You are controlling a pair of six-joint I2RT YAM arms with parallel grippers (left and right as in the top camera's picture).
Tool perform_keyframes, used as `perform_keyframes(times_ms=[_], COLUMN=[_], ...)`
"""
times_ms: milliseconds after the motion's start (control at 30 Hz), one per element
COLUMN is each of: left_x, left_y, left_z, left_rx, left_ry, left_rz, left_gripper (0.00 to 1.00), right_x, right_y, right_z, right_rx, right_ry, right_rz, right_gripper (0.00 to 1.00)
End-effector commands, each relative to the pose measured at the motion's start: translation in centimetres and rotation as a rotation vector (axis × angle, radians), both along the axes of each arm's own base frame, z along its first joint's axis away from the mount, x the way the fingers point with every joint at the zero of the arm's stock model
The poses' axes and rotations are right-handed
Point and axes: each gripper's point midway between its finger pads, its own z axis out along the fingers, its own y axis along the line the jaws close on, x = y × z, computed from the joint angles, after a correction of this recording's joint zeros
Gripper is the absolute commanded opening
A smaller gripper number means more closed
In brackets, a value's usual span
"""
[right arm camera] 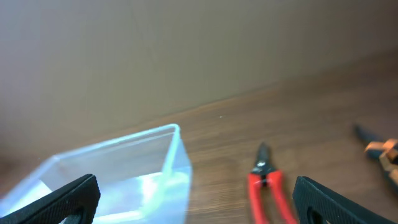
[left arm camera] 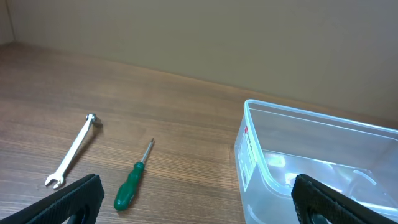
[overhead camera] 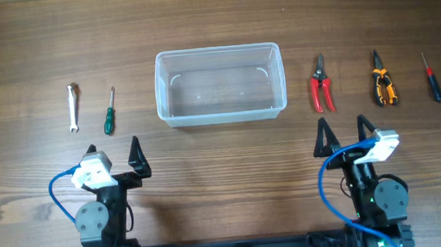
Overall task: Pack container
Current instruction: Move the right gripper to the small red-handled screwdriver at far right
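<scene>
Near edge: left hand (overhead camera: 112,145) & right hand (overhead camera: 342,121) spread wide, pinching nothing. Beyond, mid surface (overhead camera: 224,178): clear container (overhead camera: 220,117), empty, so packing apparently not begun. Left of it wrench (overhead camera: 72,107), green screwdriver (overhead camera: 109,112); right of it red cutters (overhead camera: 321,85), orange-black pliers (overhead camera: 384,87), red screwdriver (overhead camera: 432,79); all 5 left to pack. Overhead only: full tool count. Left wrist only: label (left arm camera: 247,155) on container's end wall. Right wrist: blurred.

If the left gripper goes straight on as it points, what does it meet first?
Unclear whether it meets or passes above the green screwdriver, lying ahead of the left gripper within its open jaws' span; the container sits off to the right. Height is unclear.
</scene>
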Motion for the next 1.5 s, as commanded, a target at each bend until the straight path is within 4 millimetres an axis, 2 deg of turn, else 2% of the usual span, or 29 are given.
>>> perform_keyframes(times_ms=[0, 167, 200, 300, 500, 633, 733, 867, 967, 1100, 1200, 1300, 1400, 1467], left_x=[0.0, 0.0, 0.0, 0.0, 0.0, 0.0, 0.0, 0.0, 0.0, 0.0, 0.0, 0.0, 0.0, 0.0], left_y=[0.1, 0.1, 0.1, 0.1, 0.1, 0.1, 0.1, 0.1, 0.1, 0.1, 0.1, 0.1, 0.1, 0.1], left_z=[-0.1, -0.1, -0.1, -0.1, -0.1, -0.1, -0.1, -0.1, -0.1, -0.1, -0.1, -0.1, -0.1, -0.1], left_rx=[0.018, 0.018, 0.018, 0.018, 0.018, 0.018, 0.018, 0.018, 0.018, 0.018, 0.018, 0.018, 0.018, 0.018], left_ry=[-0.003, -0.003, -0.003, -0.003, -0.003, -0.003, -0.003, -0.003, -0.003, -0.003, -0.003, -0.003, -0.003, -0.003], left_rz=[0.005, 0.005, 0.005, 0.005, 0.005, 0.005, 0.005, 0.005, 0.005, 0.005, 0.005, 0.005, 0.005, 0.005], left_gripper=[1.0, 1.0, 1.0, 1.0, 1.0, 1.0, 1.0, 1.0, 1.0, 1.0, 1.0, 1.0, 1.0, 1.0], right_x=[-0.1, -0.1, -0.1, -0.2, -2.8, -5.2, -5.7, -4.6, -3.2, -0.6, 1.5, 3.6, 4.5, 4.7], right_y=[0.4, 0.5, 0.4, -1.7, -5.8, -8.2, -8.8, -8.8, -9.3, -11.9, -14.8, -17.8, -20.8, -23.8], right_z=[0.4, 0.5, 0.5, 1.3, 8.2, 13.1, 16.0, 19.8, 22.1, 24.7, 25.6, 25.4, 24.0, 21.5], right_rx=[0.193, 0.182, 0.129, 0.07, -0.083, -0.19, -0.322, -0.62, -0.739, -0.807, -0.751, -0.645, -0.579, -0.497], right_ry=[0.007, 0.004, -0.004, -0.008, 0.023, 0.15, 0.248, 0.413, 0.501, 0.631, 0.693, 0.698, 0.701, 0.745], right_rz=[0.021, 0.027, 0.019, -0.101, -0.331, -0.458, -0.471, -0.398, -0.371, -0.399, -0.395, -0.311, -0.217, -0.187], right_gripper=[1.0, 1.0, 1.0, 1.0, 1.0, 1.0, 1.0, 1.0, 1.0, 1.0, 1.0, 1.0, 1.0, 1.0])
